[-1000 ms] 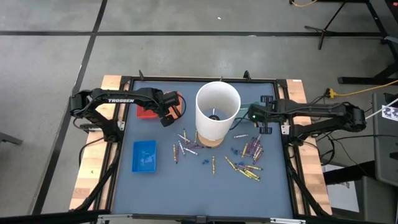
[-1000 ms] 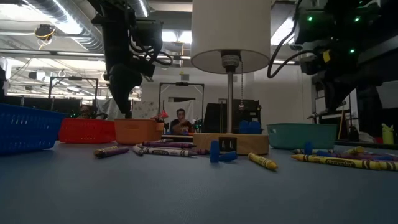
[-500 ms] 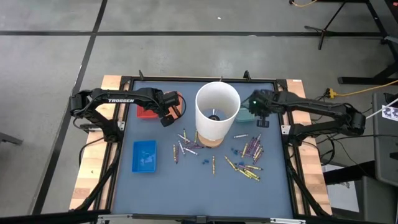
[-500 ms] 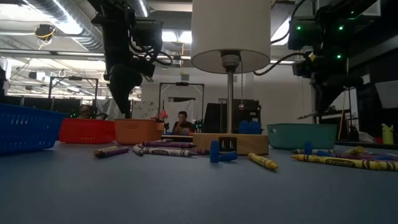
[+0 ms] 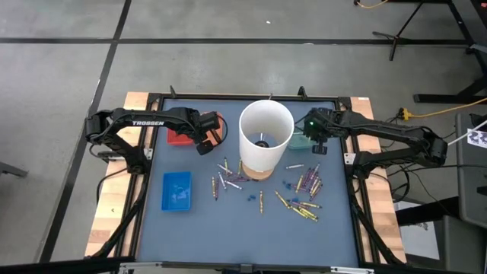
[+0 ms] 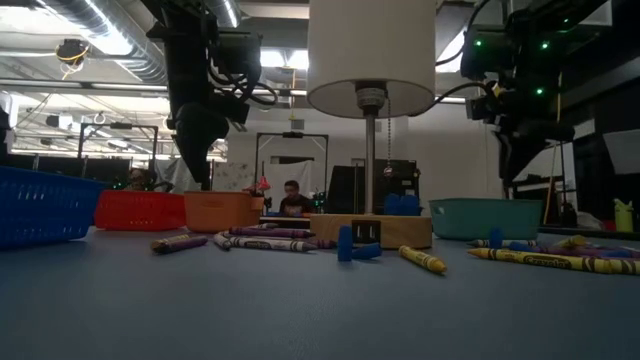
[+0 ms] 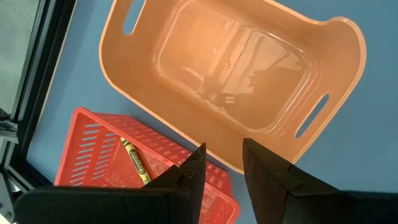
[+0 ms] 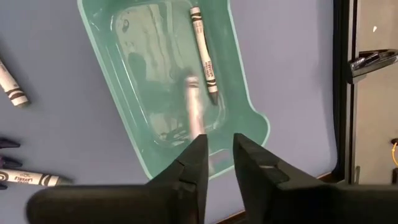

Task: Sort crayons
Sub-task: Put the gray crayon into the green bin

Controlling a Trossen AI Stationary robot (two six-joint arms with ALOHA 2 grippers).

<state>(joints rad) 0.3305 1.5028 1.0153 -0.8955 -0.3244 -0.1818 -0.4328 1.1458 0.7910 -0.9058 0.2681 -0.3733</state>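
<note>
Crayons (image 5: 303, 199) lie scattered on the blue table around a tall white cylinder (image 5: 266, 135). My right gripper (image 8: 219, 149) hangs open above the teal tray (image 8: 134, 74), fingers pointing down, nothing between them. One grey crayon (image 8: 203, 53) lies flat in that tray, and a second pale crayon (image 8: 194, 102) shows blurred just below the fingers. My left gripper (image 7: 221, 165) hangs open over the near rim of the orange tray (image 7: 236, 68), holding nothing. A yellow crayon (image 7: 135, 160) lies in the red tray (image 7: 93, 149).
A blue tray (image 5: 176, 190) stands at the near left. The white cylinder on its wooden base (image 6: 370, 232) stands between the two arms. More crayons (image 5: 227, 176) lie left of the base. Small blue pieces (image 6: 355, 248) lie near the base.
My right gripper has shifted slightly toward the table's far edge, still above the teal tray, rolling a little as it went. A pale crayon now shows blurred in the tray under its fingers. My left arm has kept still.
</note>
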